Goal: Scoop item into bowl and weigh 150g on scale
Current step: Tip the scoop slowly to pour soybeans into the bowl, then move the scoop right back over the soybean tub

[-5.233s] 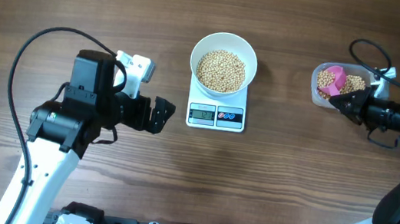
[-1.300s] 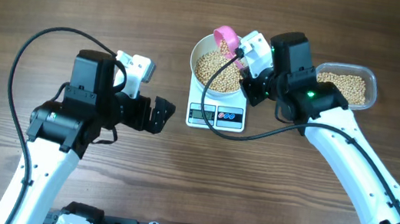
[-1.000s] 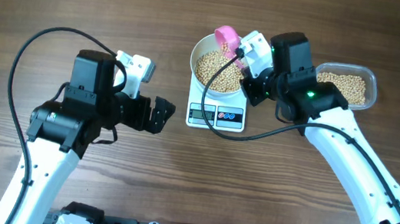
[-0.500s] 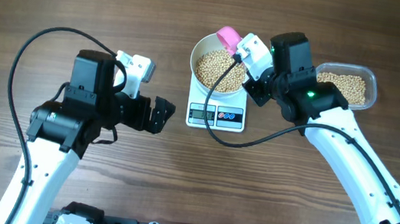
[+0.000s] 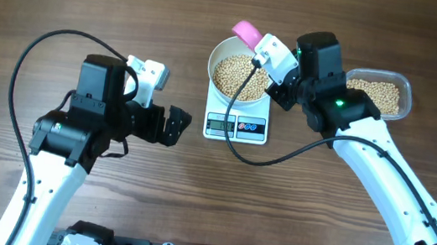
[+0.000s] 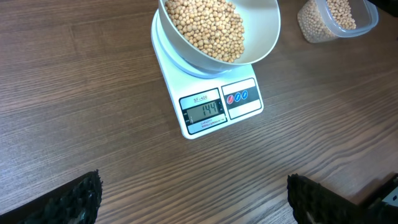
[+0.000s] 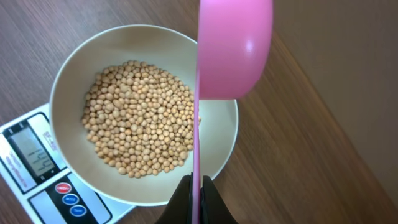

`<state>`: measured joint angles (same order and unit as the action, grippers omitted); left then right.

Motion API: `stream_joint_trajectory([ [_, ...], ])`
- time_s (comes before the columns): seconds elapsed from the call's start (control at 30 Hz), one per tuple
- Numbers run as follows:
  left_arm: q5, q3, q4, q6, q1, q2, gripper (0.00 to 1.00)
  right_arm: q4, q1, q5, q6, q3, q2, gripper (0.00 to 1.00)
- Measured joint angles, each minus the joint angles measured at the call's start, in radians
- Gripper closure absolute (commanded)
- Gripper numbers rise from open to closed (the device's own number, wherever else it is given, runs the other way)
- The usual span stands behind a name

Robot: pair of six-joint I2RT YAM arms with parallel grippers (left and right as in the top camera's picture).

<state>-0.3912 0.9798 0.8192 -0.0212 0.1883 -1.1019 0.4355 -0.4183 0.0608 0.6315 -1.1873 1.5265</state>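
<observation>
Lifting away from the pour, the pink scoop has barely moved in the past second from the 12 o'clock rim of the white bowl. It is turned on edge with only its smooth back showing, so whether anything is left inside cannot be told. Some five seconds ago the same arm was out at the clear tub, at 3 o'clock of the bowl, drawing stock. The bowl sits on the scale, whose display on the 6 o'clock edge appears to read 144. The load therefore looks a few grams short of the 150 called for, and a small top-up seems the likely next need; a full scoop would probably overshoot. The right hand is shut tight on the scoop's thin handle, pinching it between the fingertips, with the pan held out ahead by the bowl's far rim. The left hand has not stirred. It waits at 9 o'clock of the scale, jaws spread as wide as they go, holding nothing and touching nothing, over the bare wood counter.
</observation>
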Motion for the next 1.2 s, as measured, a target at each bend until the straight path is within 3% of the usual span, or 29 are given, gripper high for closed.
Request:
stream_joint_trajectory([
  [0.27, 0.000, 0.000, 0.000, 0.000, 0.000, 0.000, 0.00, 0.000, 0.000, -0.006, -0.023, 0.000, 0.000, 0.96],
  [0.7, 0.000, 0.000, 0.000, 0.000, 0.000, 0.000, 0.00, 0.026, 0.050, 0.122, -0.434, 0.000, 0.000, 0.96],
  [0.97, 0.000, 0.000, 0.000, 0.000, 0.000, 0.000, 0.00, 0.024, 0.346, 0.426, -0.654, 0.000, -0.024, 0.96],
  [1.2, 0.000, 0.000, 0.000, 0.000, 0.000, 0.000, 0.00, 0.170, 0.621, 0.549, -0.715, -0.005, -0.057, 0.96],
])
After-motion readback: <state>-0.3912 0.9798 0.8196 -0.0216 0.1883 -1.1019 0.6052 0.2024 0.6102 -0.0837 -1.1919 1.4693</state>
